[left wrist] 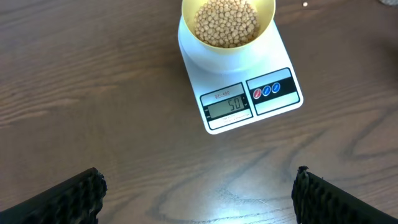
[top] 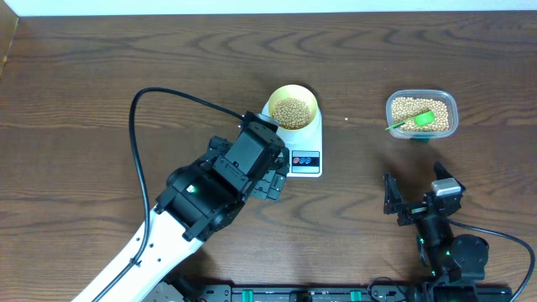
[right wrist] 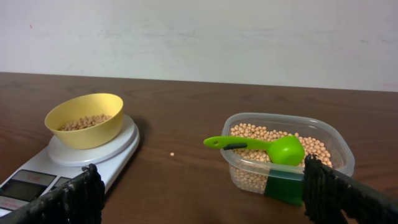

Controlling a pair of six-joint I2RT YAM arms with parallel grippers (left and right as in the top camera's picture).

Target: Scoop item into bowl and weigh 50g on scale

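Observation:
The pale yellow bowl (top: 293,108) holds beige beans (left wrist: 226,22) and sits on the white scale (top: 306,159). In the left wrist view the scale's display (left wrist: 229,107) reads 50. The bowl also shows in the right wrist view (right wrist: 84,120). My left gripper (top: 273,181) is open and empty, just left of the scale's front. My right gripper (top: 413,200) is open and empty, raised above the table in front of the clear tub (top: 422,115) of beans. A green scoop (right wrist: 261,147) rests in the tub.
One stray bean (right wrist: 172,155) lies on the wood table between scale and tub. The left arm's black cable (top: 134,134) loops over the table's left half. A green label (right wrist: 284,185) marks the tub's front.

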